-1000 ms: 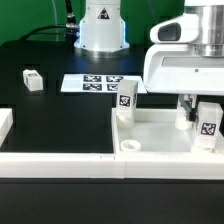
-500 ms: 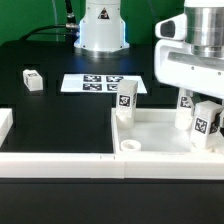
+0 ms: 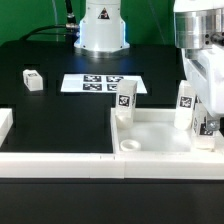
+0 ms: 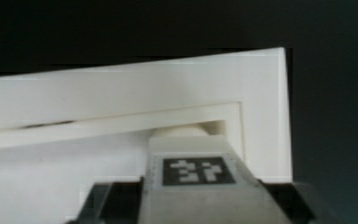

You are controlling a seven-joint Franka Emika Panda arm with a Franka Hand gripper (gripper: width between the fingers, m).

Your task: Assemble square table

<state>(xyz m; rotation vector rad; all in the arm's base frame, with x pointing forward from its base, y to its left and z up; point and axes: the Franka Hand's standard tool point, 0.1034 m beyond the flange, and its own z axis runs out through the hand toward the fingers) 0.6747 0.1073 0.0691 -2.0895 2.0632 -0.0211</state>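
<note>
The end effector (image 4: 194,198) is clamped on a tagged leg (image 4: 197,165) over the white square tray (image 3: 150,135), at its corner on the exterior view's right; a second leg (image 3: 125,97) stands upright in the tray's far corner; a third leg (image 3: 33,80) lies well apart from the tray on the black tabletop (image 3: 60,112).

— Can you read any writing?
— No. You'll see only black-and-white tags: on the marker board (image 3: 98,84) just beyond the tray (image 3: 160,125), the leg (image 3: 126,97) at its corner, the gripped leg (image 4: 197,168). No letters, no numbers.
</note>
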